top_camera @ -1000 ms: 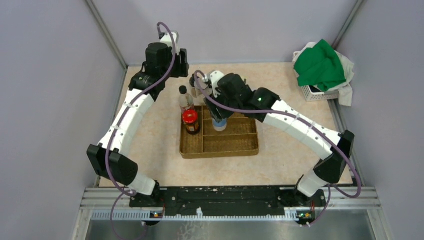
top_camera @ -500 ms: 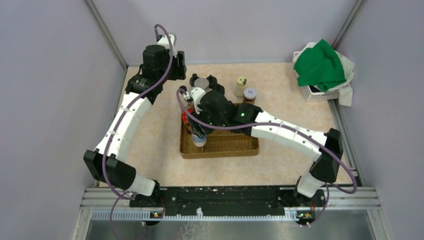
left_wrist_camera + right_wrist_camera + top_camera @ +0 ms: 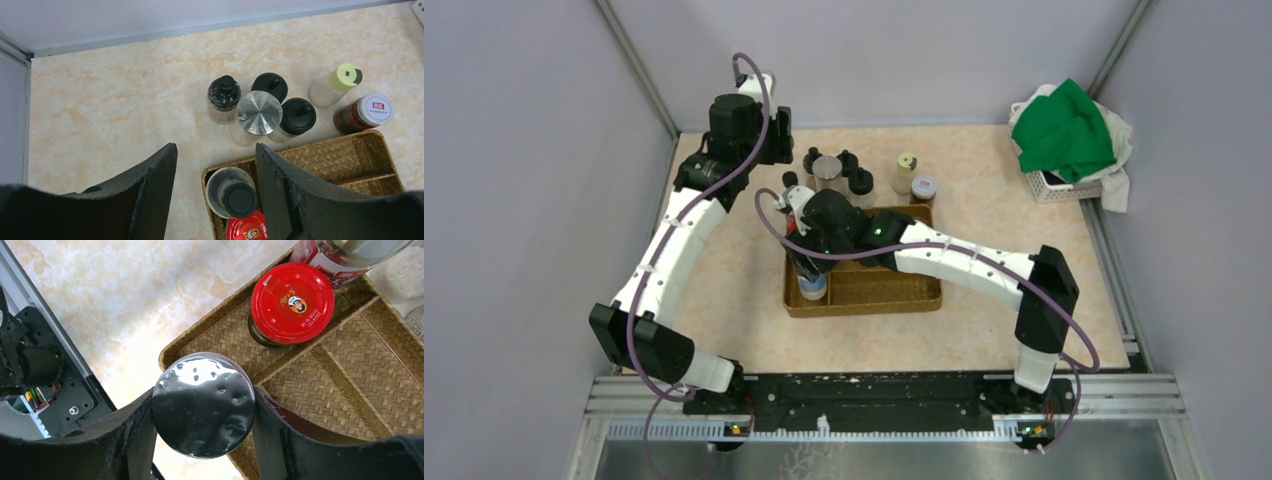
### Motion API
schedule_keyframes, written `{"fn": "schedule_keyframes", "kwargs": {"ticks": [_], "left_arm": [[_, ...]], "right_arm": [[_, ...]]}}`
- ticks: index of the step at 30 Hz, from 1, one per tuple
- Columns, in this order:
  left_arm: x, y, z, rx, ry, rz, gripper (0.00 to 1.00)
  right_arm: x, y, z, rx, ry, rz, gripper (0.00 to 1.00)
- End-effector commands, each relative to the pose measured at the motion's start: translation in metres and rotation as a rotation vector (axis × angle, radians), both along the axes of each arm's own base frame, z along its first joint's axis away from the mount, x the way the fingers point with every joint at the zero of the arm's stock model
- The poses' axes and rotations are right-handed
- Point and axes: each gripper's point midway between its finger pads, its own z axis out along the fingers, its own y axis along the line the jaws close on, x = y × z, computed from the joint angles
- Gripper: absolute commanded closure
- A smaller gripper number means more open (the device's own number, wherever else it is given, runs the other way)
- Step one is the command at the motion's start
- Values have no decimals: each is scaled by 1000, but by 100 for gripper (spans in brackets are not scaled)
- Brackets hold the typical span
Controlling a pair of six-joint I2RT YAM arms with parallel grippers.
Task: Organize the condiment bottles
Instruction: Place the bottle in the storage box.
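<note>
From above, the right fingers (image 3: 808, 268) reach down at the left end of the wicker tray (image 3: 894, 292) and pinch a silver-lidded jar (image 3: 812, 288), upright over the tray's left compartment. Whether its base touches the weave cannot be told. The left fingers (image 3: 776, 138) hang above the bench (image 3: 724, 270), well beyond the right fingers. In the left wrist view, the left fingers (image 3: 150, 195) are spread wide with nothing between them. Below the gap, nearer the right-hand finger, the black-capped bottle (image 3: 239, 199) and the red-lidded jar (image 3: 247, 230) stand in the tray's corner. Beyond the fingertips, black-lidded jars (image 3: 224, 92) crowd around a silver-lidded shaker (image 3: 259, 112) on the bench. Further right stand a yellow-green-lidded shaker (image 3: 345, 80) and a white-lidded jar (image 3: 372, 110), the latter just beside the tray's rim (image 3: 350, 142). In the right wrist view, the right fingers (image 3: 132, 440) press on both sides of the silver-lidded jar (image 3: 203, 405), whose lid fills the gap between them. Ahead of the fingertips the red-lidded jar (image 3: 292, 302) sits in the same compartment, with the black-capped bottle (image 3: 320, 255) and its red label just past it.
</note>
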Motion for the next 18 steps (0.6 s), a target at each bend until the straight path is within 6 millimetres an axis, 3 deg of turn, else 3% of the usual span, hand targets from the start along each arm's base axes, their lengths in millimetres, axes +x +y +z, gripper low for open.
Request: {"fn": "schedule_keyframes", "kwargs": {"ticks": [1,18], "left_arm": [[-6,6,17,7,-54,11,35],[-7,9,11,22,-50,14,35]], "right_arm": [[5,31,41,153,-61,25,66],[10,37,24,119,-62,24,58]]}}
